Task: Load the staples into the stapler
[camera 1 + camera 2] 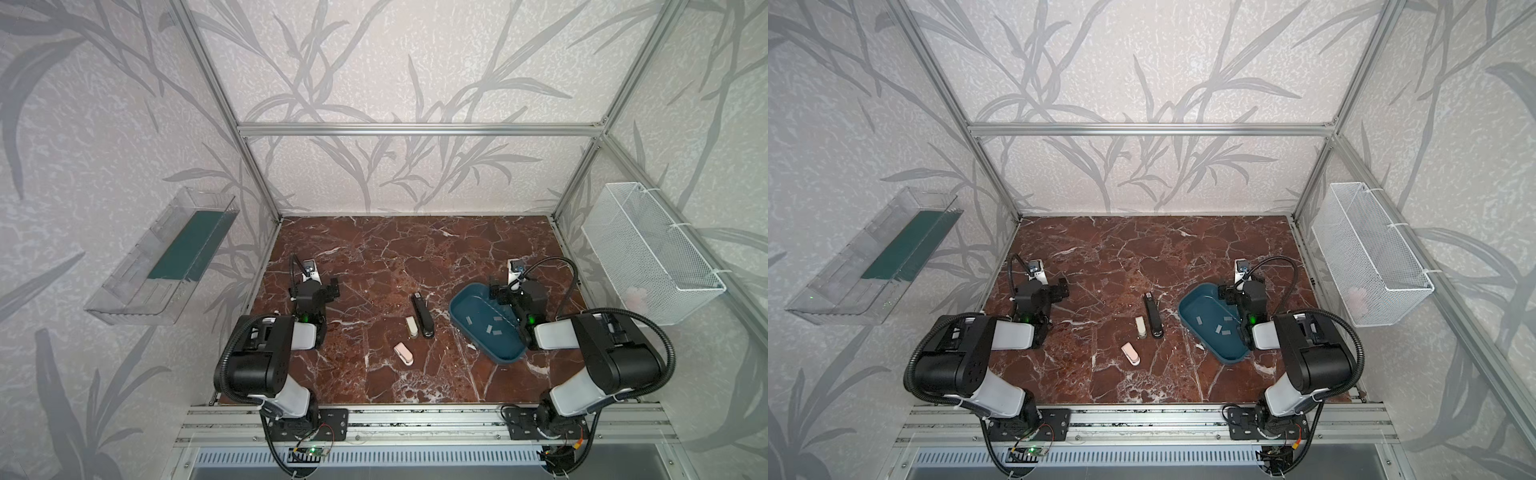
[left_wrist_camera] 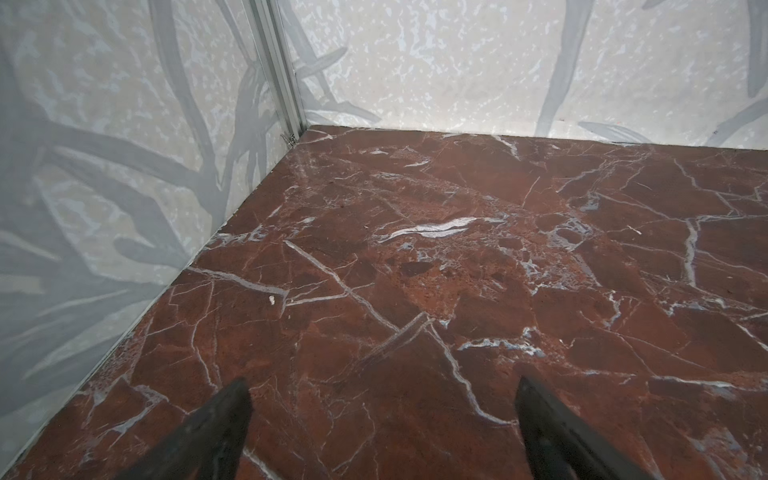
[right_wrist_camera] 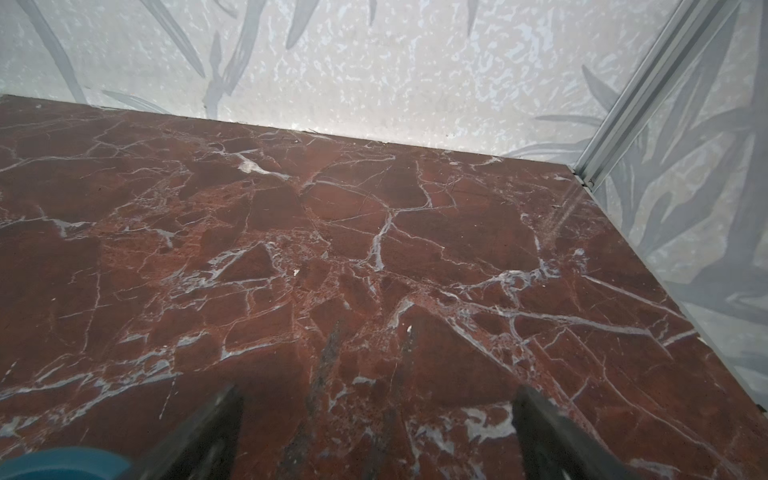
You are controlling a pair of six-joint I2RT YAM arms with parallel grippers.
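Top views: staples point(image 1: 489, 330) lie loose in the blue tray point(image 1: 471, 301), to the near left of the right jaws, which hang at its right rim, black stapler point(image 1: 423, 316) beside the tray on the worktop point(image 1: 374, 257); both jaws wide open and empty, left jaws well apart from the staples.

walls point(image 1: 395, 62): pale textured paper, grey leaf sprays | frame point(image 1: 415, 129): aluminium bars at corners, across back | tabletop point(image 1: 395, 249): red-brown marble, white veins | left wall: clear plastic bin point(image 1: 120, 299) | right wall: white wire basket point(image 1: 640, 249) | light: soft, even
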